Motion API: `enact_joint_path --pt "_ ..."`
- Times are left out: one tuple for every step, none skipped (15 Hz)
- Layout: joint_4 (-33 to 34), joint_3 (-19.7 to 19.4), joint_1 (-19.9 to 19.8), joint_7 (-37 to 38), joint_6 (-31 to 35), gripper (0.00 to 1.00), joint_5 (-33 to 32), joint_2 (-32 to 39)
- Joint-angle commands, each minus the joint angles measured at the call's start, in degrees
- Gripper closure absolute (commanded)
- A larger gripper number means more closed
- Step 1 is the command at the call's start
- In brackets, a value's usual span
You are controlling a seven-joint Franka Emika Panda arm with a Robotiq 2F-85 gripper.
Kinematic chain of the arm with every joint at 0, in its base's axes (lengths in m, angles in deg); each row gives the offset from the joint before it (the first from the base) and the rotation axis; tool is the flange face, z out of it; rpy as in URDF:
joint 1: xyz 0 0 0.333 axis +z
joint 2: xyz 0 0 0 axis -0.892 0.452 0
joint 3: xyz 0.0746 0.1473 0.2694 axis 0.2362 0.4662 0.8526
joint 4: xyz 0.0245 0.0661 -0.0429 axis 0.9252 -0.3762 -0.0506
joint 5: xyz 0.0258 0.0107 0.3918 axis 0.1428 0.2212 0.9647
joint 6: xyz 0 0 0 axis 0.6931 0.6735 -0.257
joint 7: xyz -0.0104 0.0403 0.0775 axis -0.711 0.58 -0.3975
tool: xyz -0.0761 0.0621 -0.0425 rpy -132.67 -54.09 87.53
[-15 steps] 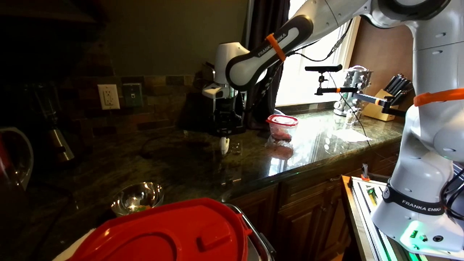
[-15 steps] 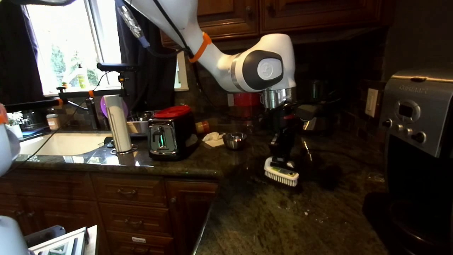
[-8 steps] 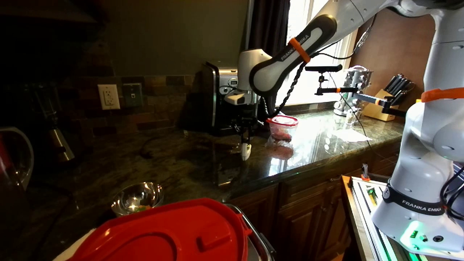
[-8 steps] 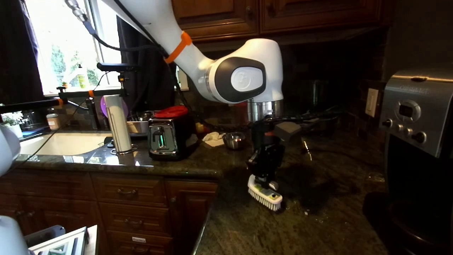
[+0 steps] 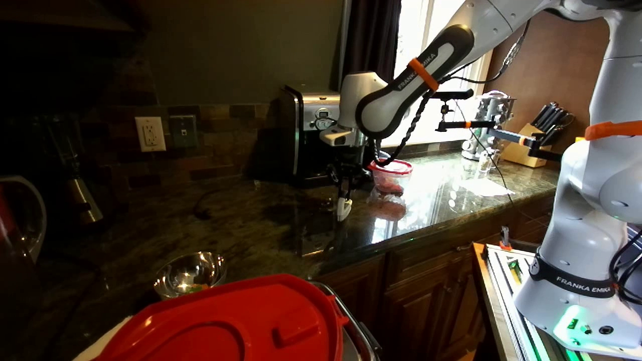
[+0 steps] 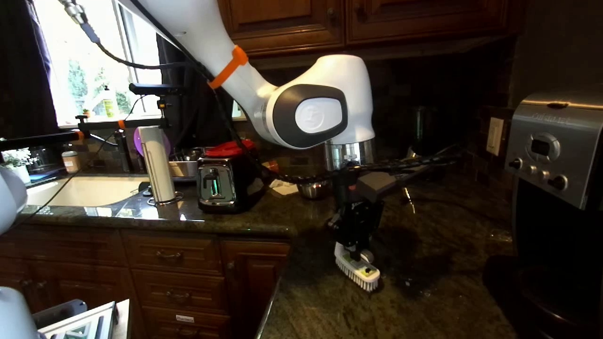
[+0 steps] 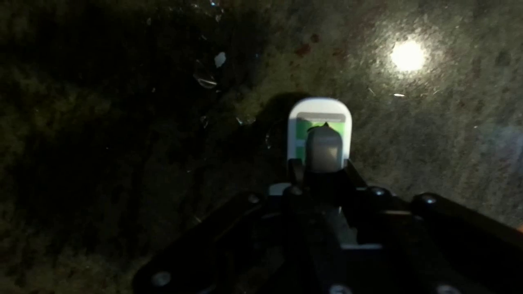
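Daylight is blasting through the window [image 5: 416, 30], blown out to near white in both exterior views and laying a fierce streak of glare across the polished countertop [image 5: 436, 183], while the wall [image 5: 235, 55] sits deep in gloom! In an exterior view the coffee maker [image 6: 565, 160] catches a dull gleam on its metal face, its lettering smeared, its lower half lost in black. Down at the wrist it's dim and soft-focused, one round hot spot burning, shadow hugging the brush [image 7: 302, 134], the jaws a murky blur.
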Motion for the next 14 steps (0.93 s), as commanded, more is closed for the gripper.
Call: enact_joint_path --pt "3.28 -1.26 0.69 1.49 -2.62 0.94 -3.55 2.40" --pt "4.52 -1.32 0.69 1.01 -3.96 0.94 -4.06 3.27" --pt "6.49 -1.17 0.64 -0.74 -6.50 0.94 -3.46 4.74" --pt "7.94 -0.99 0.65 -1.58 -8.66 0.94 -3.21 5.78" --pt "9.48 -0.50 0.53 -4.05 -10.81 0.94 -1.33 6.71" --pt "10.98 -0.18 0.44 -6.03 -13.23 0.94 -0.38 7.46" --pt "12.83 -0.02 0.41 -7.89 -16.80 0.94 -0.54 7.42" --pt "14.13 0.15 0.34 -9.17 -18.13 0.94 -0.18 7.50" --pt "16.35 -0.09 0.65 -8.43 -20.78 0.94 -1.63 7.78" --pt "18.18 -0.19 0.73 -8.43 -22.72 0.94 -2.14 8.36" --pt "20.19 -0.18 0.77 -8.56 -24.90 0.94 -2.11 9.25" --pt "21.71 -0.20 0.89 -8.14 -26.60 0.94 -2.41 9.92" --pt "23.13 -0.43 1.37 -5.68 -28.73 0.94 -4.03 10.82" --pt "24.25 -0.64 1.72 -3.21 -30.51 0.94 -5.35 11.45"
